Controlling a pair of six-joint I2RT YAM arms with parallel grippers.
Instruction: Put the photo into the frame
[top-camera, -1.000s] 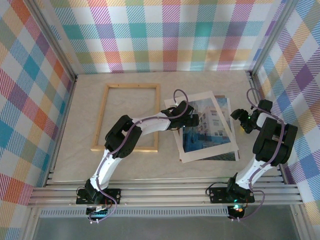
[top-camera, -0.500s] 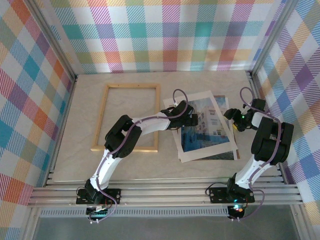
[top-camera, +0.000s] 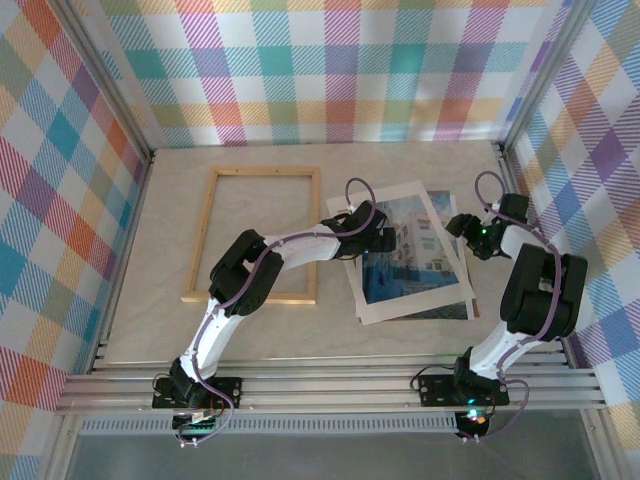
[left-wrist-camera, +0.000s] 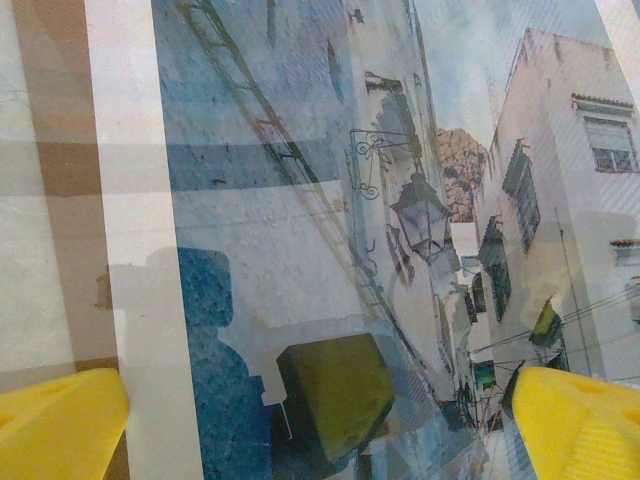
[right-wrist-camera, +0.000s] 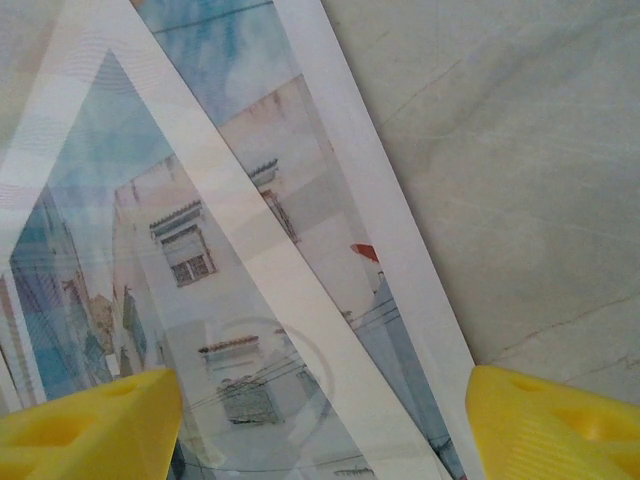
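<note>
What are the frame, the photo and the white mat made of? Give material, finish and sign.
The frame: apparently bare light wood, matte, with golden-toned thin rails. The photo: likely printed paper, glossy; reflections show on it, though a clear sheet on top could cause them. The white mat: probably matte card, flat with clean straight edges.

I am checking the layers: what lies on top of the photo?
The white mat lies skewed over the photo, one strip crossing the picture. The left gripper is above its left edge and hides that part from above.
</note>
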